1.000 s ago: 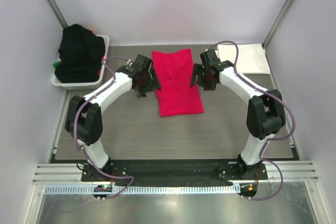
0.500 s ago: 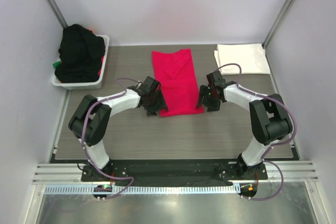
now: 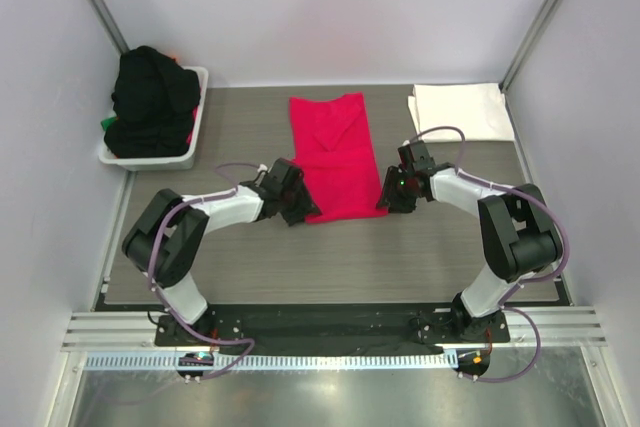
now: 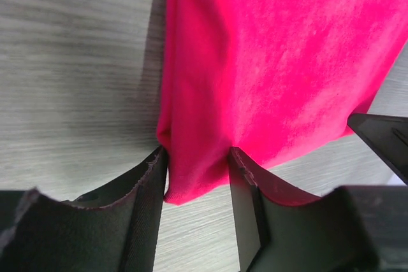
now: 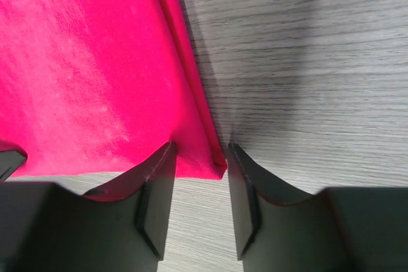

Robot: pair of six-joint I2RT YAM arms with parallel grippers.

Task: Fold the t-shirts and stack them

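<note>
The bright pinkish-red t-shirt (image 3: 335, 152) lies flat as a long folded strip in the middle of the table. My left gripper (image 3: 298, 209) is low at its near left corner. In the left wrist view the open gripper (image 4: 194, 157) straddles that corner of the shirt (image 4: 274, 62), with cloth between the fingers. My right gripper (image 3: 388, 197) is low at the near right corner. In the right wrist view it (image 5: 199, 151) is open around that corner of the shirt (image 5: 83, 62). The white t-shirt (image 3: 460, 112) lies folded at the back right.
A white slotted basket (image 3: 196, 152) at the back left holds a heap of black t-shirts (image 3: 150, 97), with a bit of green cloth (image 3: 107, 124) and orange cloth (image 3: 176, 56) showing. Walls and metal posts enclose the table on three sides.
Both grippers have moved from beside the shirt's middle toward me and down to its near corners. The shirt has not visibly moved.
</note>
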